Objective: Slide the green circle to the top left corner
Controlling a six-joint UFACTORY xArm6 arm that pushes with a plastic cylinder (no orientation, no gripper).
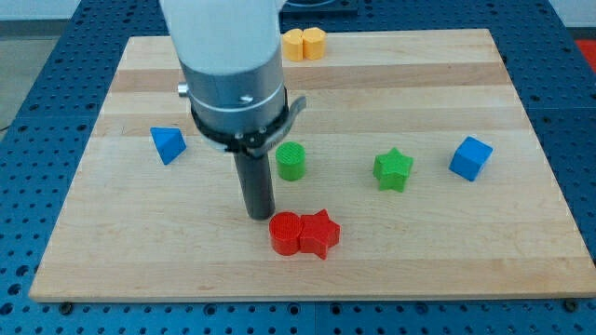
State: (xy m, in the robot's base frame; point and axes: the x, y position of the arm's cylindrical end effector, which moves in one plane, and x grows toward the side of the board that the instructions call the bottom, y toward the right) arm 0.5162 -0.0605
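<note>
The green circle (pixel 291 160) is a short cylinder near the middle of the wooden board (pixel 419 84). My tip (pixel 260 216) is the lower end of the dark rod. It rests on the board just below and left of the green circle, apart from it, and just above left of the red circle (pixel 285 233). The arm's grey and white body hides the board above the rod.
A red star (pixel 319 233) touches the red circle. A green star (pixel 393 169) and a blue cube (pixel 470 158) lie to the right. A blue triangular block (pixel 168 144) lies at the left. Two yellow-orange blocks (pixel 304 44) sit at the top edge.
</note>
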